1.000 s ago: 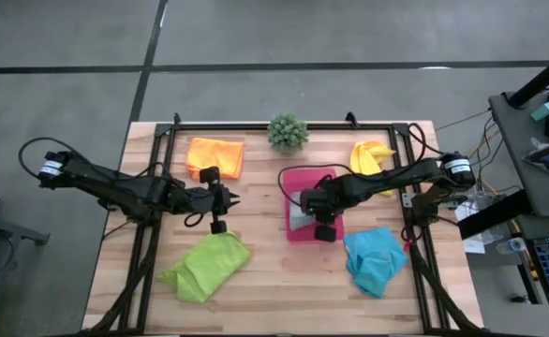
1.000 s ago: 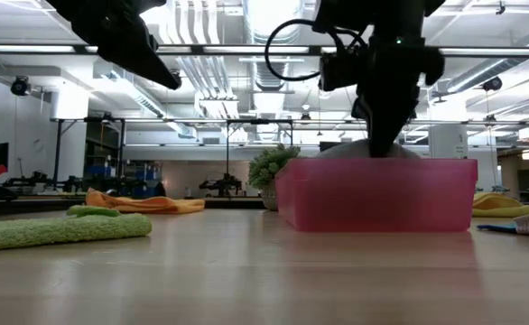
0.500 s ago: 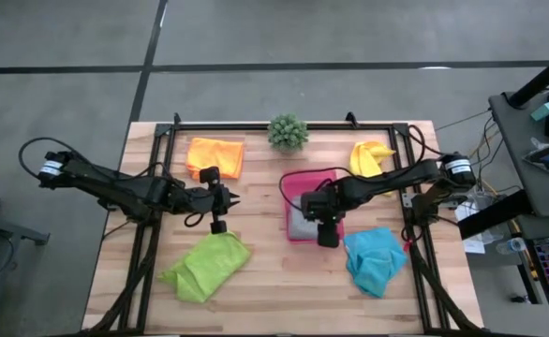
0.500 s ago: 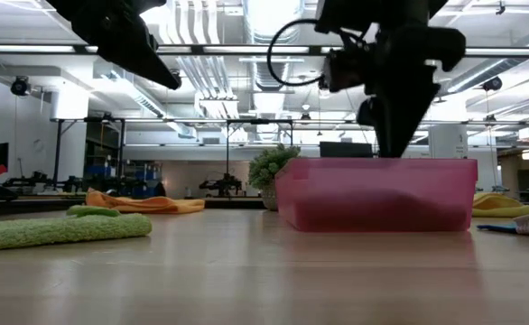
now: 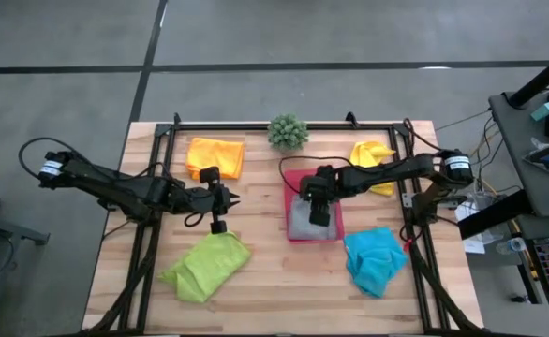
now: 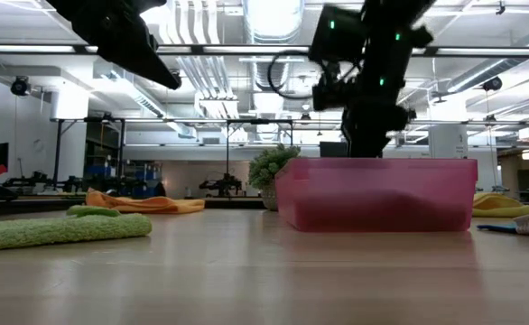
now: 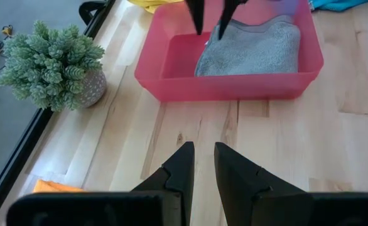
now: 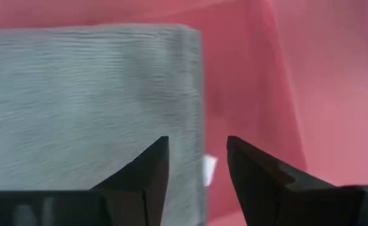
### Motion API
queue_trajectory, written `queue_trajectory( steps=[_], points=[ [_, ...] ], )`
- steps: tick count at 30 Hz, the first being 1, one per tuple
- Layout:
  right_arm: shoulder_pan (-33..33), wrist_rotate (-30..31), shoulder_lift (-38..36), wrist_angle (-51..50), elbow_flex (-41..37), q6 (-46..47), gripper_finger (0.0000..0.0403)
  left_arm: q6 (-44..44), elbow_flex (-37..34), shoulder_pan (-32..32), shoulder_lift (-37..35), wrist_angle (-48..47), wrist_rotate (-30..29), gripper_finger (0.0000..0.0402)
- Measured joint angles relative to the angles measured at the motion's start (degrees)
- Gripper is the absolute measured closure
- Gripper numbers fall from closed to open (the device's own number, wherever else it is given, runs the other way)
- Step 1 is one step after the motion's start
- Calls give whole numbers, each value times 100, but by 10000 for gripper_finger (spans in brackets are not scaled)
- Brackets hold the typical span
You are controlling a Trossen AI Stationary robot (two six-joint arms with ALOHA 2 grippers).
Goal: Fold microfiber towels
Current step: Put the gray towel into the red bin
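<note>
- Landmark: pink tray, rigid translucent plastic, rectangular with low walls, sits on a pale wood-plank table.
- Grey towel, folded to a flat rectangle with fine ribbed pile, lies inside the pink tray, filling most of its floor.
- Right gripper hangs over the tray above the grey towel, fingers parted and empty, nothing between them; in the right wrist view the dark fingers frame the towel's straight edge.
- Left gripper hovers well left of the tray, above bare wood, narrow gap between its fingers, holding nothing.
- Lime green towel, fluffy and loosely bunched, lies left of the tray toward the table's front.
- Orange towel, roughly folded square, lies left of the tray toward the back.
- Yellow towel, crumpled, lies just right of the tray's back corner, partly under the right arm.
- Turquoise towel, rumpled heap, lies just right of the tray's front corner.
- Spiky green potted plant in a speckled round pot stands just behind the tray.
</note>
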Motion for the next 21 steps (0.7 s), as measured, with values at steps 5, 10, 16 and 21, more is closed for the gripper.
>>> queue_trajectory(
  steps=[5, 10, 16, 21],
  points=[
    [-274, -617, 41, 499, -363, -5, 252, 0, 0, -1, 0, -4, 0, 353],
    [-320, -619, 66, 894, -600, -116, 255, 17, 0, 1, 0, -2, -32, 353],
    [-318, -640, 296, 925, -669, -282, 261, 17, 0, 1, 0, -2, -74, 353],
    [-314, -651, 406, 901, -571, -501, 320, 22, 0, 1, 0, 0, -108, 353]
  ],
)
